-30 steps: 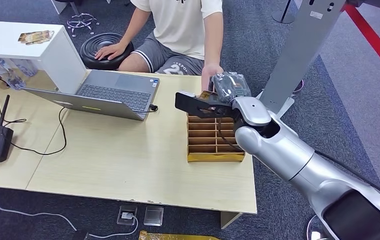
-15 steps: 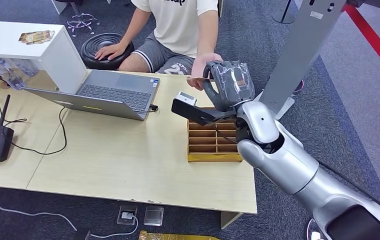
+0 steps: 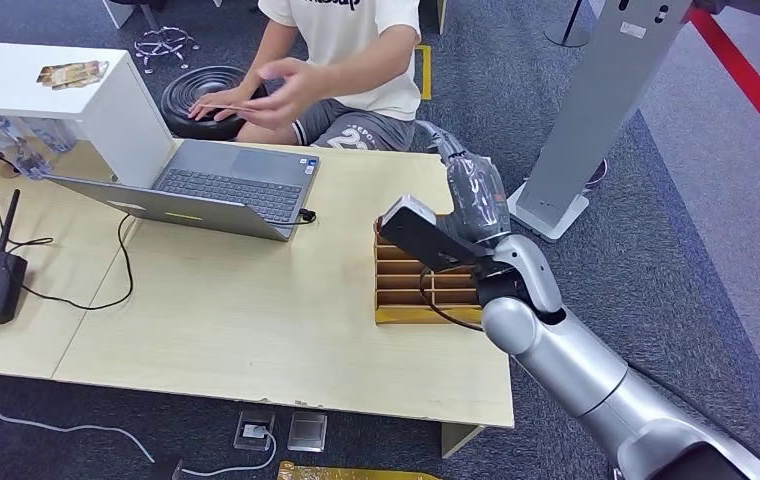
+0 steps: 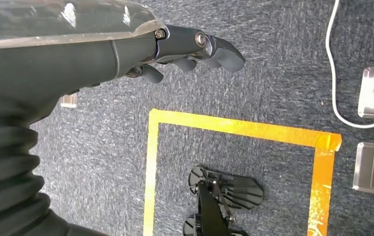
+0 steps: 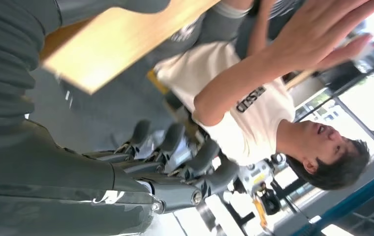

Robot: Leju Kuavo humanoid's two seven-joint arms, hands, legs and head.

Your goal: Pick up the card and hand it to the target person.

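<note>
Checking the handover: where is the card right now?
In the head view the card is in the person's hand, above the laptop at the table's far edge, well clear of the right hand.

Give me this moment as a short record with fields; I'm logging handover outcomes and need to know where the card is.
card: a thin card in the person's hand, over the stool side of the table
right hand: raised above the tray, fingers spread, holding nothing
left hand: hanging over the carpet, fingers loosely extended, holding nothing
tray: brown compartment tray near the table's right edge, below the right hand
table: wooden table with an open laptop
handover: looks complete, judging by who holds the card
</note>
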